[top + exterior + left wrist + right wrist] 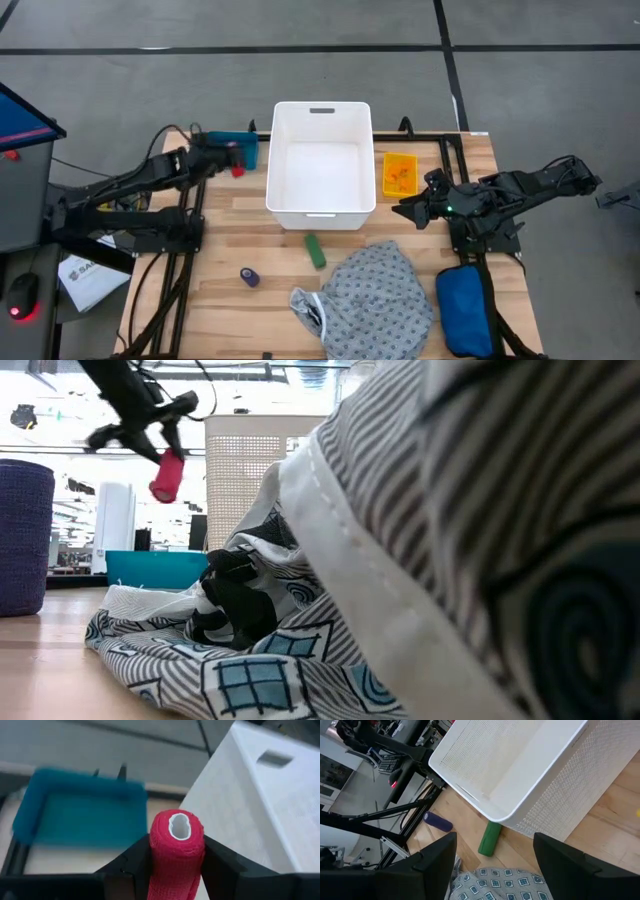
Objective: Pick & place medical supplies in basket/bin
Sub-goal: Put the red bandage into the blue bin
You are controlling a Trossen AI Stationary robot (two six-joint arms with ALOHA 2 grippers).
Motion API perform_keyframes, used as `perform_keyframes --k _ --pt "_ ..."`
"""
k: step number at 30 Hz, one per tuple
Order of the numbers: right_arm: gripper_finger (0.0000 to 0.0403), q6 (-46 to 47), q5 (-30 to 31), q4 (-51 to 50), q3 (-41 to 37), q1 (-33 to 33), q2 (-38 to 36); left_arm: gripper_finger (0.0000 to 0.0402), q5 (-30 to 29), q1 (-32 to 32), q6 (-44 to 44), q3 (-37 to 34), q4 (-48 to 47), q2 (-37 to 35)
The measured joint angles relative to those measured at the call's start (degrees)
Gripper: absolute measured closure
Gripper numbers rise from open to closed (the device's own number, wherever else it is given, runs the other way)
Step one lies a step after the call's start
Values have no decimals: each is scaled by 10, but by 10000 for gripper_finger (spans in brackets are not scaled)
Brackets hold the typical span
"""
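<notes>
High view, from left to right: a small red wrapped roll (238, 170) is clenched by the left gripper (232, 158), just beside the white plastic bin (321, 205). Past the bin, the right gripper (412, 207) is held part open, with nothing in it.

My overhead camera looks straight down on the whole table (230, 215), bin (321, 165) at centre. My low camera sits at tabletop level, so close to the gown (450, 540) that cloth fills most of it. My left wrist camera looks past the red roll (177, 852) at the bin's wall. My right wrist camera looks down on the bin and green roll (489, 838), both shared with overhead.
</notes>
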Motion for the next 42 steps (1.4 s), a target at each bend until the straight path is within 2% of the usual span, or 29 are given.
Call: perform_keyframes --k 3,8,13,18,20,23,26,35,39,42 --pt "143 0 0 0 0 0 0 266 -1 56 84 0 71 32" --pt "143 0 1 -3 0 0 0 266 -4 171 105 0 103 81" --pt "143 0 13 -3 0 0 0 266 -20 228 111 0 140 129" --pt "143 0 17 -3 0 0 0 266 -111 223 104 -44 268 136" --pt "143 0 20 -3 0 0 0 266 -130 219 132 -69 342 137" --pt "143 0 28 -2 0 0 0 266 -134 220 185 -103 434 140" --pt "143 0 28 -2 0 0 0 266 -132 220 217 -136 476 143" --pt "143 3 41 -3 0 -1 0 266 -119 206 222 -224 611 170" --pt "143 3 43 -3 0 -2 0 266 -116 204 262 -248 723 206" --pt "143 3 43 -4 0 -1 0 266 -96 205 296 -248 773 242"
